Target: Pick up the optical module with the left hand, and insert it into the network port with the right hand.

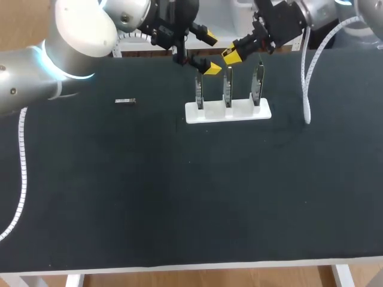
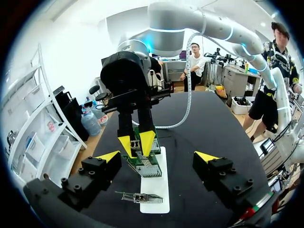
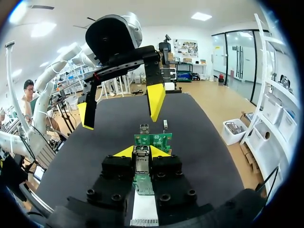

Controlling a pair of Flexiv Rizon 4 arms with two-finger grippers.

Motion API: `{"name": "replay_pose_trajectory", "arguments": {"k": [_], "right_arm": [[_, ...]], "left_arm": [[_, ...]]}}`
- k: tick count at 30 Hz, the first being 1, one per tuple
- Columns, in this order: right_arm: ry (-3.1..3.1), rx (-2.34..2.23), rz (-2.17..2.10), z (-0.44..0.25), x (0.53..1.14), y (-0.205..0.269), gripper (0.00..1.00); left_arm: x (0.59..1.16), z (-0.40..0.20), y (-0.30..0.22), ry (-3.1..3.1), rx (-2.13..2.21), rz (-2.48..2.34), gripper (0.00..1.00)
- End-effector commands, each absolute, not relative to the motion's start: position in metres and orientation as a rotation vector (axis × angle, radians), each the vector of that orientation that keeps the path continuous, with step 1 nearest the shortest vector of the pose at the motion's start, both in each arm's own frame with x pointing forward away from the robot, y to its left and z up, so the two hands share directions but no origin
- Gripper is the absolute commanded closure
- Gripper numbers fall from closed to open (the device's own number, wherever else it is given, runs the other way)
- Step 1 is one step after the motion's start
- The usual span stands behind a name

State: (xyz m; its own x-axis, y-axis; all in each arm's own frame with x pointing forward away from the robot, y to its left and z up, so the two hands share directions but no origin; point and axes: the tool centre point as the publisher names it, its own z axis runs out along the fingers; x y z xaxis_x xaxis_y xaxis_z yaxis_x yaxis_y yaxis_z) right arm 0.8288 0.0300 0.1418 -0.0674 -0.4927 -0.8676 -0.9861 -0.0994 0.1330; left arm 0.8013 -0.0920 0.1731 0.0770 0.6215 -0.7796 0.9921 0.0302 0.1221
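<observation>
Well, the module (image 1: 125,101) left of the stand (image 1: 263,111) looks light and stiff; grip its long sides. Left gripper (image 1: 208,52) spread, right gripper (image 1: 231,57) pinching another module (image 1: 227,89).

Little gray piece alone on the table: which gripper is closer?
Left. The left gripper hangs over the white stand's end nearest the little gray piece; the right gripper is farther along the stand.
</observation>
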Motion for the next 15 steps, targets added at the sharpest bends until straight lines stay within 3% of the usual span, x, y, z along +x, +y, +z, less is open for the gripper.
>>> {"name": "replay_pose_trajectory", "arguments": {"k": [1,7,8,10,12,13,15], "right_arm": [[1.520,-1.780,1.336,0.1348,0.8355,0.0313,1.00],[1.525,-1.782,1.337,0.1338,0.8330,0.0315,1.00],[1.525,-1.782,1.337,0.1338,0.8330,0.0315,0.85],[1.525,-1.782,1.337,0.1338,0.8330,0.0315,0.44],[1.525,-1.782,1.337,0.1338,0.8330,0.0315,0.09],[1.525,-1.782,1.337,0.1338,0.8330,0.0315,0.00],[1.525,-1.782,1.337,0.1338,0.8330,0.0315,0.00]], "left_arm": [[0.8008,0.1738,-0.0923,1.626,1.668,-0.680,0.00],[0.8008,0.1738,-0.0923,1.626,1.668,-0.680,0.00],[0.8008,0.1738,-0.0923,1.626,1.668,-0.680,0.00],[0.8008,0.1738,-0.0923,1.626,1.668,-0.680,0.00],[0.8008,0.1738,-0.0923,1.626,1.668,-0.680,0.00],[0.8008,0.1738,-0.0923,1.626,1.668,-0.680,0.00],[0.8008,0.1738,-0.0923,1.626,1.668,-0.680,0.00]]}}
